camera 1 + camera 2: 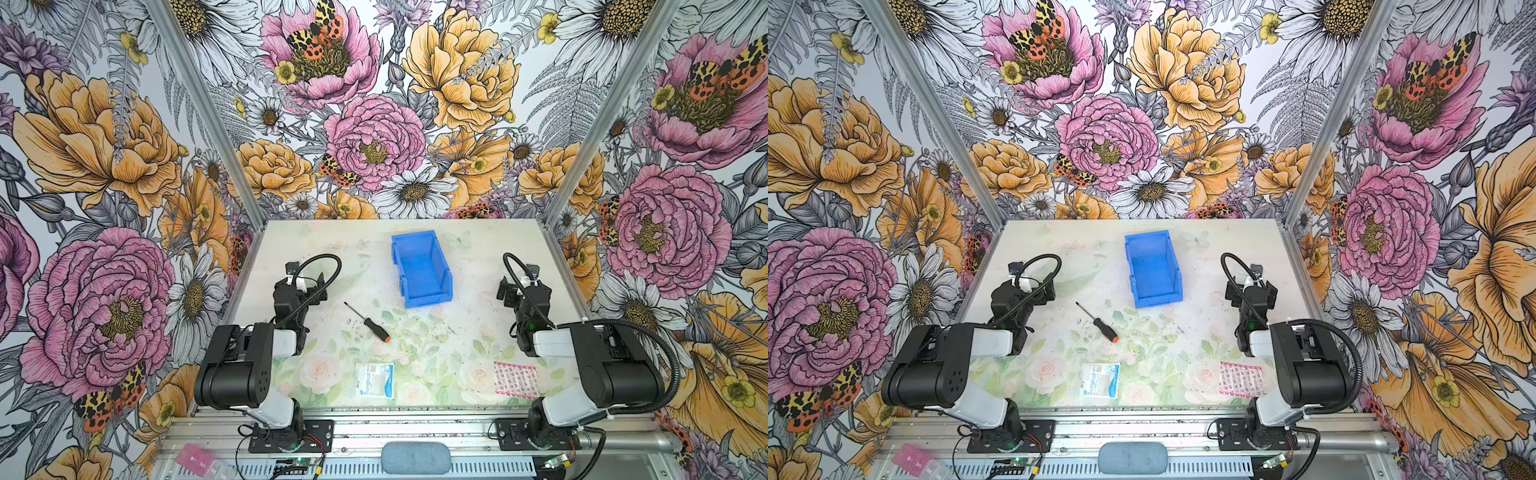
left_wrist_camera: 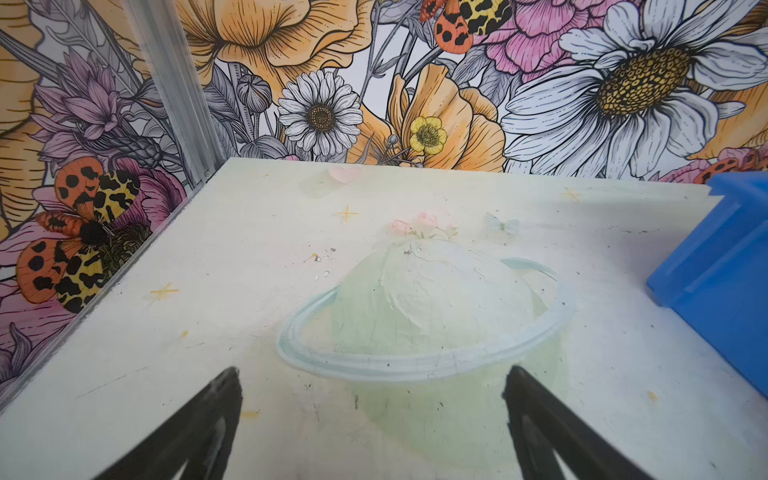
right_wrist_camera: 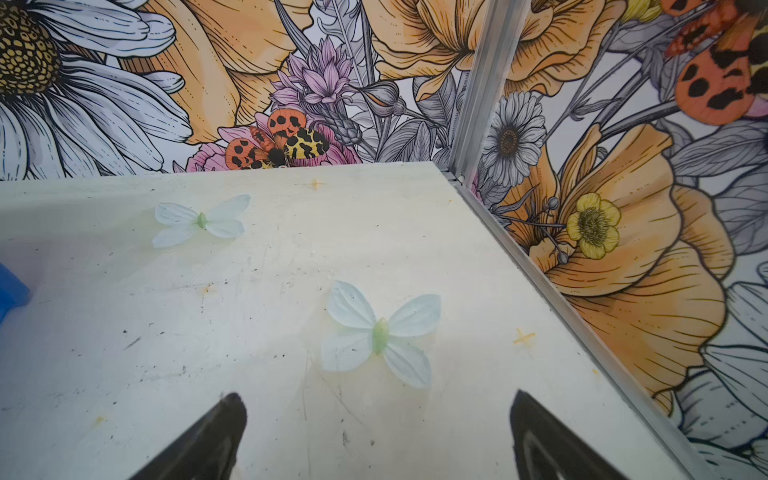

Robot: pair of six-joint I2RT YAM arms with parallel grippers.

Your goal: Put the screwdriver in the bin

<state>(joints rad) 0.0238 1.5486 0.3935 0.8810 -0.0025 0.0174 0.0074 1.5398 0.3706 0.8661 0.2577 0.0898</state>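
The screwdriver lies flat near the table's middle, thin shaft pointing back-left, black handle with its orange end toward the front-right. Behind and right of it stands the blue bin, empty, lowered lip facing the front. My left gripper hovers left of the screwdriver, open, with only bare table between its fingers. The bin's side shows in the left wrist view. My right gripper sits right of the bin, open and empty. A sliver of the bin shows in the right wrist view. Neither wrist view shows the screwdriver.
A white and blue surgical packet lies near the front edge. A pink patterned packet lies at the front right. Flowered walls with metal corner posts close in the left, right and back of the table.
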